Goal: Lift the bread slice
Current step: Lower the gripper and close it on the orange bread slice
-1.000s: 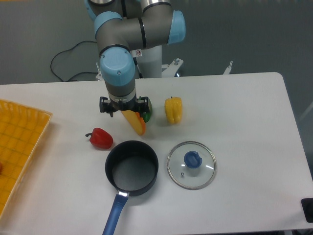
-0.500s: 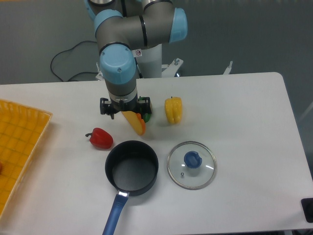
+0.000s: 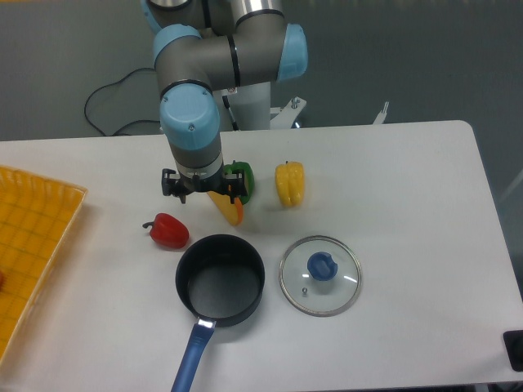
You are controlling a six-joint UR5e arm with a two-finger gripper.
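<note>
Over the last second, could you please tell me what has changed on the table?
The gripper, still open above the bread slice, has shifted slightly left and down in the picture, uncovering more of the green item behind it. The red pepper, yellow pepper, pot and glass lid stayed put.

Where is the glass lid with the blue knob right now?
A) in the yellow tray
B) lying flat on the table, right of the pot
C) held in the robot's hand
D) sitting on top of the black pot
B: the glass lid lies flat on the white table, just right of the open black pot.
</note>
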